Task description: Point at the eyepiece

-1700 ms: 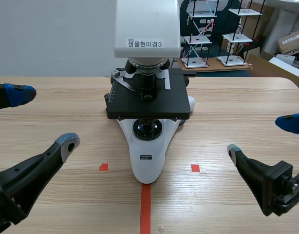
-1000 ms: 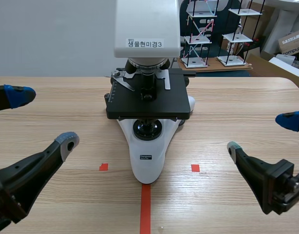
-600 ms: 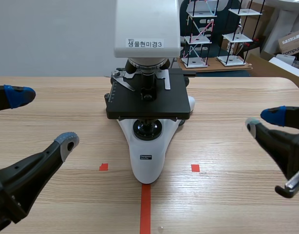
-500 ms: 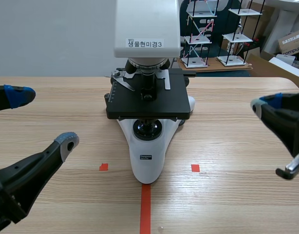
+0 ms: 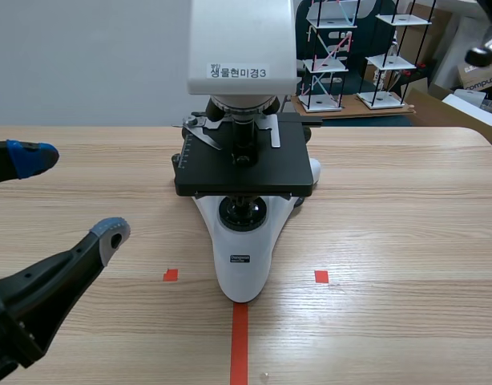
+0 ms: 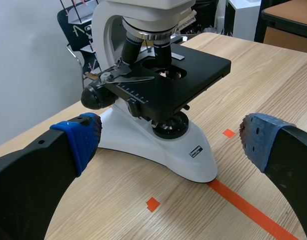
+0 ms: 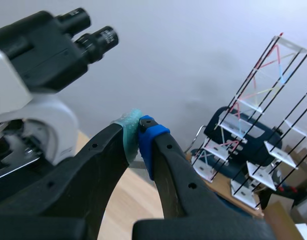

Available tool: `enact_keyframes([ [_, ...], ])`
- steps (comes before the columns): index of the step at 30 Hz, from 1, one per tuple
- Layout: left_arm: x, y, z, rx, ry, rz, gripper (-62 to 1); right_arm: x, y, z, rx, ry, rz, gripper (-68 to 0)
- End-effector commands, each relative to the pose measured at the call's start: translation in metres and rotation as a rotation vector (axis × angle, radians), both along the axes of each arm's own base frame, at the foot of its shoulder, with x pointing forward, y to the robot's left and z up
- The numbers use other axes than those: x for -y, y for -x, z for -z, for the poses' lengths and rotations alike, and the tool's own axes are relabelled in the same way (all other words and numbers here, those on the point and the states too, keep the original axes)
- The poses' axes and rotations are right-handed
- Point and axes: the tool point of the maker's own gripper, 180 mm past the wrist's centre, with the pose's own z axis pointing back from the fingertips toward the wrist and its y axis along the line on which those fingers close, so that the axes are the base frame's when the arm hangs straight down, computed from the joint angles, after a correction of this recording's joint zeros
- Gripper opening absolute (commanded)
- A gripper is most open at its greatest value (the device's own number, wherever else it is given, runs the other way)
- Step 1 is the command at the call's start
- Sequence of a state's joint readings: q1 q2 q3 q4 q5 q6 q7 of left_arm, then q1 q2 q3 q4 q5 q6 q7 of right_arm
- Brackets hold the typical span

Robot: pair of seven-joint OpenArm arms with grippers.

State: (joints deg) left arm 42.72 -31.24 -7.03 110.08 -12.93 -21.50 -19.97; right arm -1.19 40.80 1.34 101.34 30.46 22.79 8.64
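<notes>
Right wrist view gives you the best look at the two short black eyepiece tubes [image 7: 98, 38]. They look hard, like metal or stiff plastic, and each one likely has a small glass lens at its end. Glass can scratch or smudge, so I think you should not poke the ends. You only need to point, so stop close by and leave a gap. If you do touch, pick the side of a tube.

The tubes are round, side by side and tilted up. They stick out of the black head on top of the big white and black microscope [image 7: 43, 120]. They sit ahead of the right gripper [image 7: 138, 131], higher than its tips and off to one side, not touching.

That gripper has its green and blue pads pressed together and holds nothing. The left gripper [image 6: 171, 137] is well above the light wooden table [image 5: 390, 241], with its fingers wide apart and the microscope's foot ahead of it. In the scene view the eyepiece is out of sight.
</notes>
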Motion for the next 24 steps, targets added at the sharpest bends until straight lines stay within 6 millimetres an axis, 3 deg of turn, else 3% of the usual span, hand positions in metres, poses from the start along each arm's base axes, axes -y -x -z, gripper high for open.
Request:
enact_keyframes([
  [1, 0.001, 0.001, -0.005, 0.011, 0.029, -0.005, -2.8, -0.005, -0.009, -0.010, 0.022, 0.002, -0.018, -66.9],
  [13, 0.001, 0.001, -0.005, 0.011, 0.029, -0.005, -2.8, -0.026, -0.077, -0.033, 0.043, 0.014, -0.066, -66.9],
  [18, 0.001, 0.001, -0.005, 0.011, 0.029, -0.005, -2.8, -0.035, -0.083, -0.041, 0.060, 0.004, -0.091, -66.9],
  [24, 0.001, 0.001, -0.005, 0.011, 0.029, -0.005, -2.8, -0.054, -0.078, -0.045, 0.056, 0.008, -0.178, -66.9],
])
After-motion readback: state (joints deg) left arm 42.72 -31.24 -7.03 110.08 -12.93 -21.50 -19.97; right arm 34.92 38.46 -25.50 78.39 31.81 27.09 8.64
